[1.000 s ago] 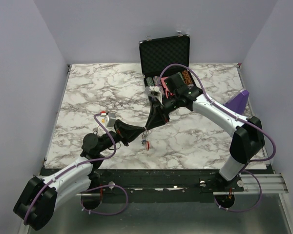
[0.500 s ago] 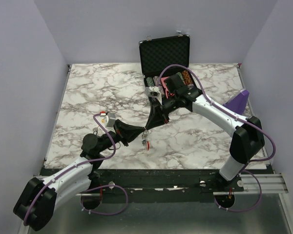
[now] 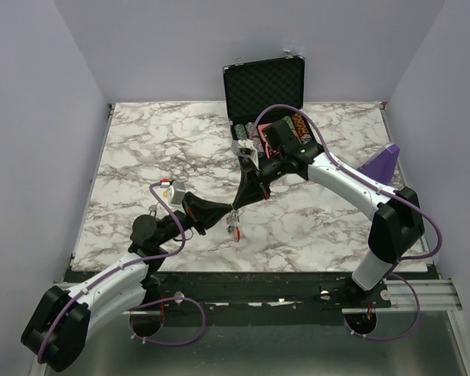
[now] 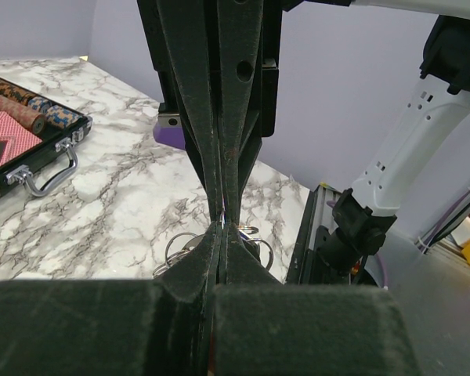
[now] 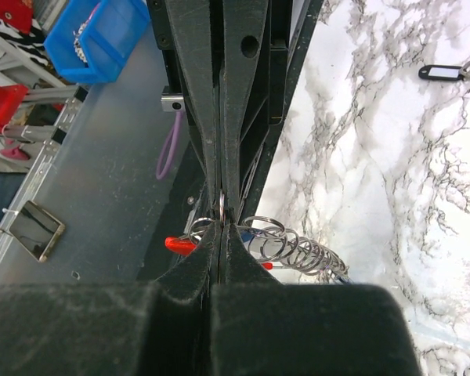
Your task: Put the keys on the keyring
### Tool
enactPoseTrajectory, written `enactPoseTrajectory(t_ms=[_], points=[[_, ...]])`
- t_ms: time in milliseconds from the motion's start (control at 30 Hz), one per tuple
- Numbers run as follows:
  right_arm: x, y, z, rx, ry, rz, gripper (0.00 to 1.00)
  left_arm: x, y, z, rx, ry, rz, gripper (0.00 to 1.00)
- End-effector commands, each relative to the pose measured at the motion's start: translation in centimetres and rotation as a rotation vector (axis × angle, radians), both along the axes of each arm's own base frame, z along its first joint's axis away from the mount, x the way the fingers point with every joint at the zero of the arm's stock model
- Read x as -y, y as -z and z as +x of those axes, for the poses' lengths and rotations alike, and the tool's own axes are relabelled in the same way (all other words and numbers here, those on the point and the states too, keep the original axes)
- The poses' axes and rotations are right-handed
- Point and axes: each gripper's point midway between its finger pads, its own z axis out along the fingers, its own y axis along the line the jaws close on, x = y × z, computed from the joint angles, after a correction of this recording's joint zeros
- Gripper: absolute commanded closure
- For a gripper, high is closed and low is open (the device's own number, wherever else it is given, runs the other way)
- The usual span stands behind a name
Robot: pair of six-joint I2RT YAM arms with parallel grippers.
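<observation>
My two grippers meet tip to tip over the front middle of the table. My left gripper (image 3: 223, 213) (image 4: 222, 229) is shut on a thin silver split ring (image 5: 222, 205) seen edge-on. My right gripper (image 3: 236, 204) (image 5: 221, 225) is shut on a thin silver ring, with the red piece below its tips. Several silver rings (image 5: 294, 249) hang strung along the keyring. The bunch of keys (image 3: 235, 229) dangles below the tips. Rings (image 4: 175, 244) also show beside my left fingers. One loose key with a dark tag (image 5: 442, 72) lies on the marble.
An open black case (image 3: 264, 90) with poker chips and cards stands at the back middle; its handle (image 4: 43, 176) shows in the left wrist view. A purple object (image 3: 382, 163) sits at the right edge. The table's front edge and metal rail (image 3: 298, 290) lie just below the grippers.
The right arm has stayed in place. The grippers stay tip to tip with the bunch hanging below.
</observation>
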Motion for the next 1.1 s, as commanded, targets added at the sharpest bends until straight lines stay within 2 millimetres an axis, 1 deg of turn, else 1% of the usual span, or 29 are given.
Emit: enactPoseTrajectory(t_ms=[0,133,167,200,233,267,300,333,367,400,467,500,533,567,600,633,667,700,767,933,1033,1067], points=[[-0.1,-0.1,-0.6,0.006,-0.026,0.017,0.99,0.0,-2.3,0.0,0.066,-0.005,-0.033,1.00],[0.1,-0.1,-0.8,0.038,-0.048,0.026,0.99,0.4,-1.8,-0.3,0.057,0.026,0.020,1.00],[0.2,-0.1,-0.8,0.047,-0.046,0.023,0.99,0.4,-2.1,-0.4,0.065,0.032,0.034,0.94],[0.2,-0.1,-0.7,0.052,-0.044,0.019,0.99,0.4,-1.7,-0.4,0.055,0.035,0.061,0.86],[0.2,-0.1,-0.6,0.060,-0.041,0.015,0.99,0.4,-1.7,-0.5,0.053,0.037,0.085,0.72],[0.3,0.0,-0.6,0.067,-0.041,0.010,0.99,0.3,-1.4,-0.5,0.047,0.040,0.116,0.62],[0.3,0.0,-0.6,0.072,-0.040,0.008,0.99,0.2,-1.5,-0.6,0.046,0.039,0.137,0.56],[0.3,0.2,-0.5,0.075,-0.039,0.002,0.99,0.1,-1.2,-0.7,0.040,0.043,0.169,0.51],[0.4,0.1,-0.5,0.081,-0.037,0.000,0.99,-0.2,-1.4,-0.8,0.044,0.038,0.190,0.47],[0.5,0.3,-0.4,0.091,-0.038,-0.005,0.99,-0.5,-1.0,-0.8,0.030,0.033,0.223,0.42],[0.6,0.4,-0.3,0.111,-0.039,-0.016,0.99,-1.0,-1.2,-0.9,0.026,0.028,0.285,0.36],[0.6,0.6,-0.3,0.114,-0.040,-0.026,0.99,-1.3,-0.8,-1.0,0.015,0.031,0.330,0.34],[0.7,0.8,-0.2,0.118,-0.039,-0.033,0.99,-1.5,-1.3,-1.0,0.014,0.037,0.361,0.32],[0.8,0.8,-0.2,0.121,-0.039,-0.038,0.99,-1.8,-0.5,-1.4,-0.022,0.061,0.417,0.32],[0.8,1.0,-0.3,0.117,-0.044,-0.042,0.99,-1.8,-0.6,-1.5,-0.036,0.085,0.452,0.31],[0.8,1.0,-0.2,0.121,-0.045,-0.041,0.99,-2.0,-0.2,-1.8,-0.060,0.107,0.494,0.30],[0.8,1.0,-0.2,0.119,-0.046,-0.043,0.99,-2.0,-0.3,-1.8,-0.077,0.127,0.527,0.28],[0.8,1.1,-0.3,0.120,-0.048,-0.045,0.99,-2.1,0.0,-1.9,-0.102,0.144,0.565,0.27],[0.8,1.2,-0.3,0.114,-0.050,-0.048,0.99,-2.2,-0.1,-1.9,-0.135,0.175,0.615,0.27],[0.7,1.2,-0.3,0.110,-0.052,-0.051,0.99,-1.5,-1.7,-1.2,-0.165,0.212,0.623,0.28],[0.7,1.2,-0.4,0.110,-0.055,-0.048,0.99,-0.9,-1.8,-0.8,-0.223,0.234,0.611,0.32],[0.7,1.3,-0.4,0.109,-0.055,-0.048,0.99,-0.7,-1.8,-0.7,-0.239,0.249,0.610,0.35]])
